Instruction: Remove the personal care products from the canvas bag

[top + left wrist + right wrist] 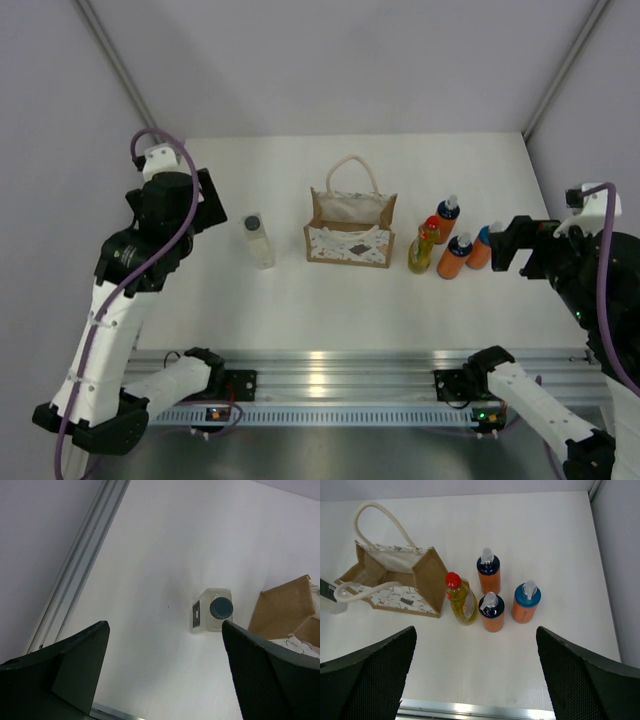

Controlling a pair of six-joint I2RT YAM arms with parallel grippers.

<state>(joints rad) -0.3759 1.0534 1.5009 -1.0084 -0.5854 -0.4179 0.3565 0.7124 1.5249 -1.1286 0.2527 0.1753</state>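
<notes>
The canvas bag (349, 228) stood upright on the surface (300, 300), midway between its left and right edges. In the right wrist view its pale lining showed with nothing inside. The clear bottle (258, 240) stood near the bag toward the left edge. The yellow-green bottle (423, 247) and three orange bottles (456, 257) clustered toward the right edge. The task therefore looked finished.

The left tool (164, 630) and right tool (476, 632) hung with fingers apart, holding nothing.

The bag was coarse tan weave with a white patterned front panel and cream rope handles. The bottles looked like smooth plastic. The orange ones were stubby cylinders with blue or dark-blue nozzle caps. The yellow-green one was waisted and red-capped, and the clear one was squarish under a round dark cap.
</notes>
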